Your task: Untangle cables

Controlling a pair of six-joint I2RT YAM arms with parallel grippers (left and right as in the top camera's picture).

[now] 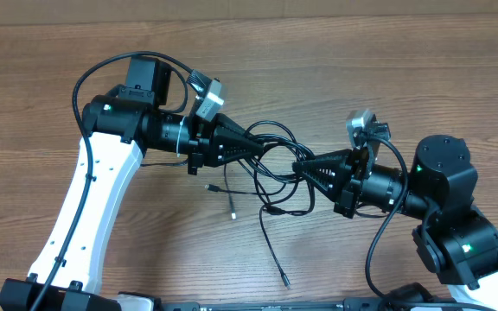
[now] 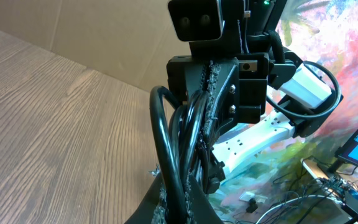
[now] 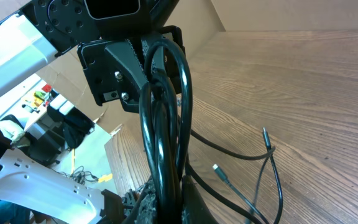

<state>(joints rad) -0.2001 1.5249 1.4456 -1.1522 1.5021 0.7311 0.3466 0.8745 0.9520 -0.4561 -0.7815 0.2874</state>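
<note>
A brown wood-grain table (image 1: 361, 52) fills the overhead view, with two white-and-black robot arms reaching toward each other near its middle. The black two-finger left gripper (image 1: 259, 149) is clenched on a bundle of thin, flexible black cables (image 1: 271, 168). The matching right gripper (image 1: 301, 167) faces it from close by and is clenched on the same bundle. The tangled loops bunch between and around the two tips. Looser strands trail out toward the near edge of the table and end in small plug ends (image 1: 233, 214) hanging well apart above the wood. The likely risk is that both jaws grip several strands at once, so pulling the arms apart could tighten the knot instead of opening it. A loop could also snag on a gripper's body, or a strand could slip free. Only the overhead view shows the whole layout and the trailing ends, and the grips themselves can be made out there. The left wrist view shows the loops rising from its own fingers to the opposite gripper, with a tan cardboard panel (image 2: 104, 37) behind the table. The right wrist view shows several strands pinched together, and two plugs hanging above the wood.
</note>
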